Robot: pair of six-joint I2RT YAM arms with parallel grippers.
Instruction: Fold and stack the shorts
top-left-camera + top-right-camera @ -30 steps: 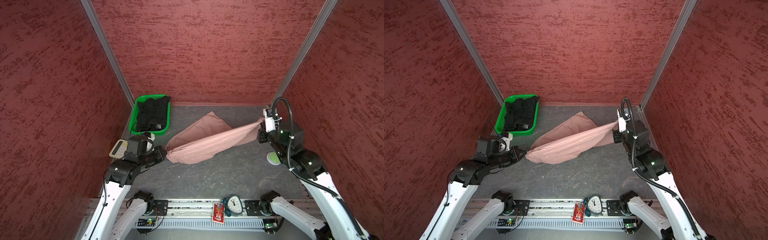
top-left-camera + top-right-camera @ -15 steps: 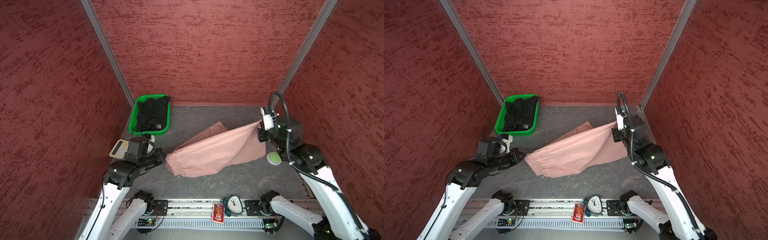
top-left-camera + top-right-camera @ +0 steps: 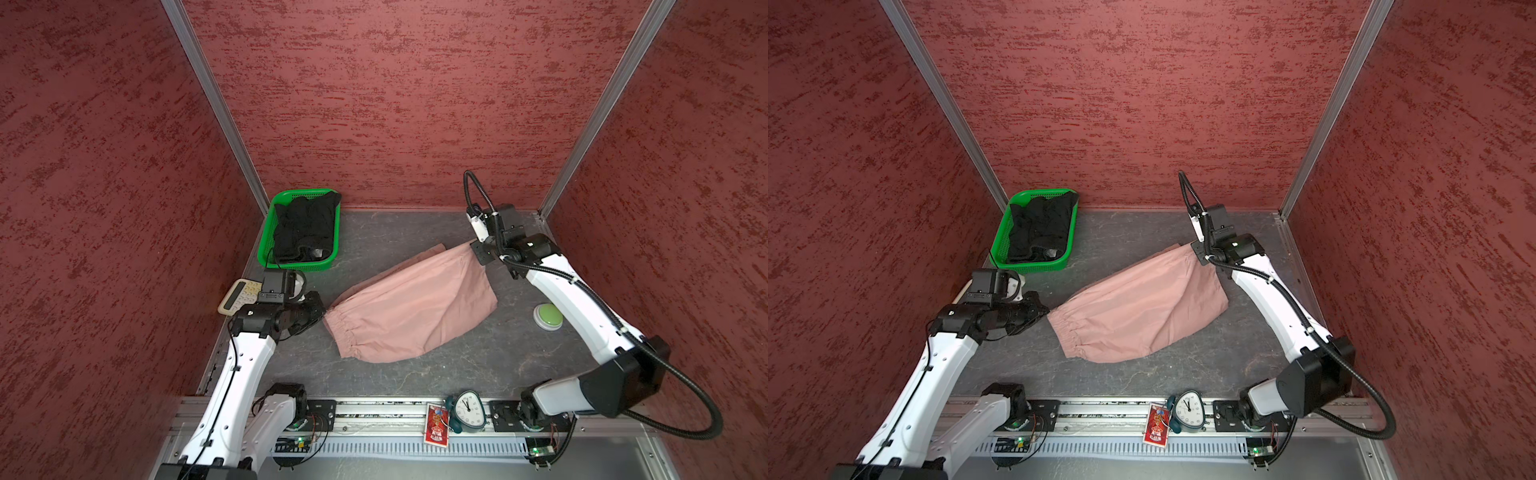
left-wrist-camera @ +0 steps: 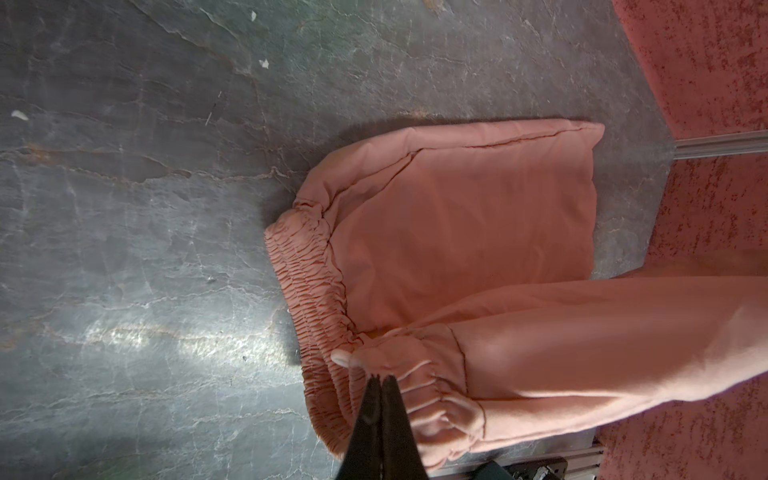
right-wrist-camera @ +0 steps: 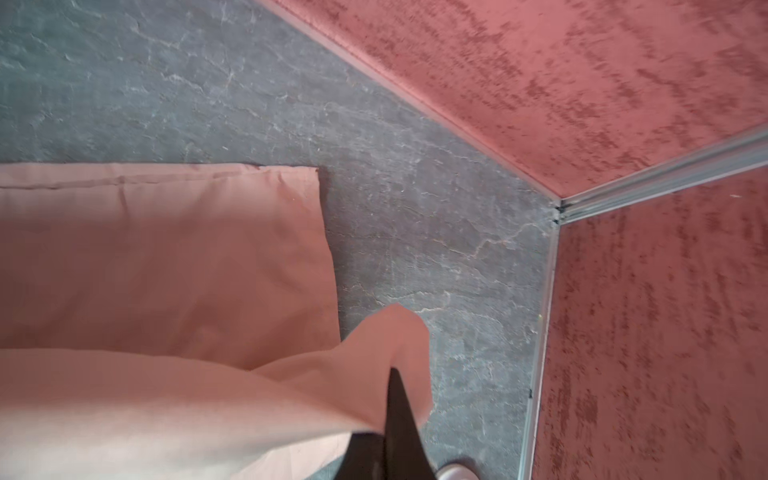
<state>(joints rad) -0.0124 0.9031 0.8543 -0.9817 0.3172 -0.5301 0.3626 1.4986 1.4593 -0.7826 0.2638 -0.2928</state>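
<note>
I am pinching the pink shorts [image 3: 411,311] at mid-table: left gripper [image 4: 380,376] clamped on the gathered waistband [image 4: 307,282], right gripper [image 5: 392,370] clamped on a hem corner [image 5: 407,332]. I am aiming to lower both corners level, edges aligned, cloth taut. The black shorts [image 3: 305,226] are lying in the green basket [image 3: 297,266].

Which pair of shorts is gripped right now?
The pink shorts, held at both ends; the black shorts lie bunched in the green basket.
</note>
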